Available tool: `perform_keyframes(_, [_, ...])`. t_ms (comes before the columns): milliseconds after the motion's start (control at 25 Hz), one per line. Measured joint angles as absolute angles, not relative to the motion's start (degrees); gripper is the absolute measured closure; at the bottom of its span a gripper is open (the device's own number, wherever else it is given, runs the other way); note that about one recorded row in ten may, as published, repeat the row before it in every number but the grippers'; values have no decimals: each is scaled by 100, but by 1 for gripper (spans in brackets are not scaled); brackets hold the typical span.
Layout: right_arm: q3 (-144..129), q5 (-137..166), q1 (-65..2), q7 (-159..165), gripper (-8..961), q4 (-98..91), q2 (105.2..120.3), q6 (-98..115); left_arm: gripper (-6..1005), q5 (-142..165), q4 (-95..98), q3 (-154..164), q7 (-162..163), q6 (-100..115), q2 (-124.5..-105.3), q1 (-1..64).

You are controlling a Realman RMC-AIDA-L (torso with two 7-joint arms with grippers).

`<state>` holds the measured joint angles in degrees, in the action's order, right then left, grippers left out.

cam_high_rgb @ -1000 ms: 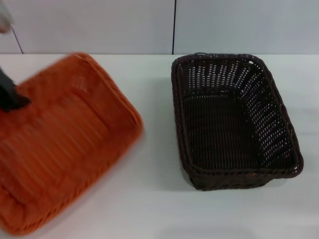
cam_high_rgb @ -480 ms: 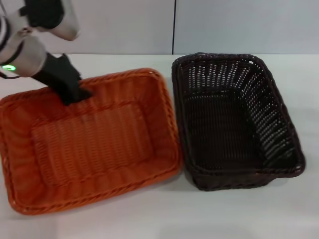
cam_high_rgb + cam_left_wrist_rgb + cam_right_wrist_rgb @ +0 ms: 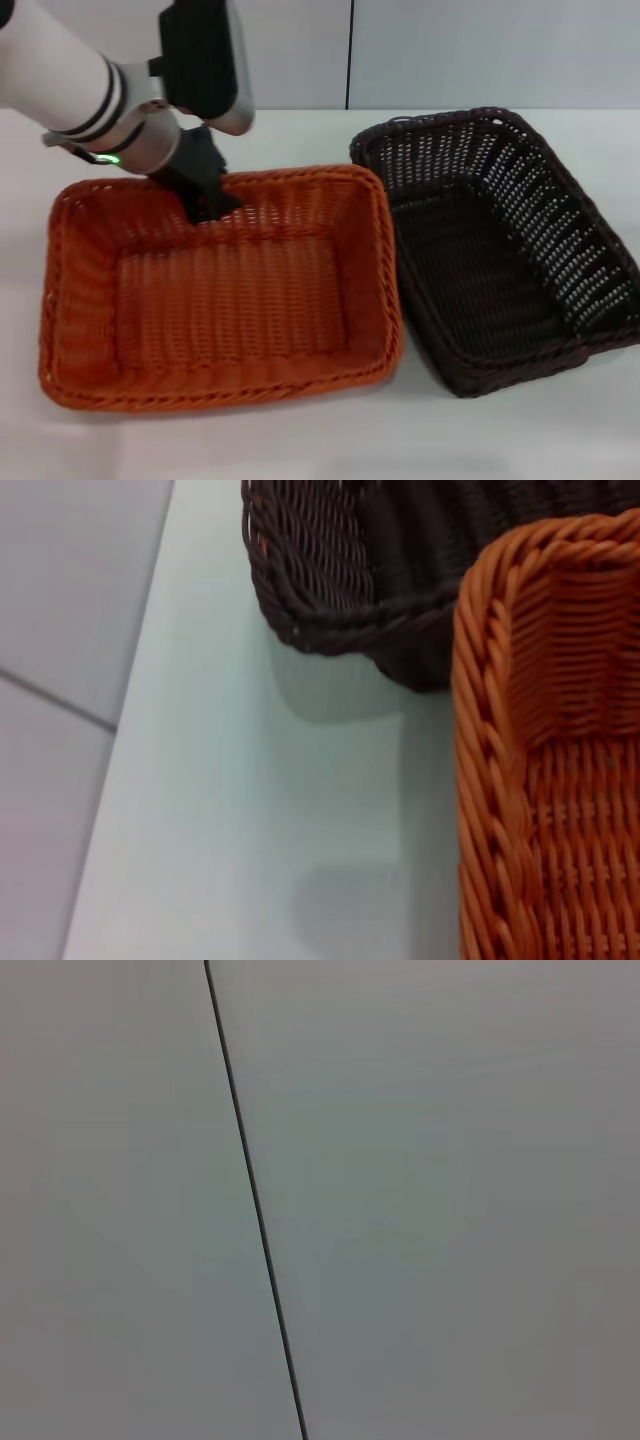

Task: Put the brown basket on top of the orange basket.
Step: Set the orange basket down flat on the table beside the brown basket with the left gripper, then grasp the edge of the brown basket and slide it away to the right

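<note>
The orange basket [image 3: 225, 290] lies flat on the white table, left of centre in the head view. My left gripper [image 3: 207, 205] is shut on the middle of its far rim, with the dark fingers reaching down over the rim. The brown basket [image 3: 500, 240] sits to its right, turned at an angle, and its near left side touches the orange basket's right rim. The left wrist view shows a corner of the orange basket [image 3: 560, 780] against a corner of the brown basket [image 3: 330, 570]. My right gripper is out of view.
The white table [image 3: 300, 440] has bare room in front of both baskets and behind them. A pale wall with a dark seam [image 3: 350, 55] stands at the table's far edge. The right wrist view shows only that wall [image 3: 420, 1200].
My left arm has swung the orange basket round and dragged it to the right, up against the brown basket. The brown basket has been pushed right and turned.
</note>
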<state>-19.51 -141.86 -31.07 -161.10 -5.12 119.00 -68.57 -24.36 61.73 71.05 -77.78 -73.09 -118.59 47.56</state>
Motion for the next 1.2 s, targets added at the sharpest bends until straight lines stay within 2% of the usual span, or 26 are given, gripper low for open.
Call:
perform_keyframes(520, [-1951,-14185,-3101,-16110,286,-509,11900,-6857,833,-3480,6126,7725,-7814,-6555,-11882,4718])
perform_keyframes(720, [-1951,-14185,-3103,-16110,286,-509,11900,-6885,674,-3520,6212,7763,-7812,-6600,-11879,4693])
perform_keyframes(840, [-1951,-14185,-3103,-16110,286,-509,11900,-6894,458,-3536,6346,7746,-7809,-6611,-11870,4640])
perform_keyframes(1080, [-1951,-14185,-3103,-16110,286,-523,11889,-6896,343,-3546,6950,7686,-7739,-6613,-11852,4401])
perform_keyframes(1200, [-1975,-14185,-3103,-16110,286,-535,11881,-6864,285,-3795,7663,7660,-7703,-6461,-11837,4032])
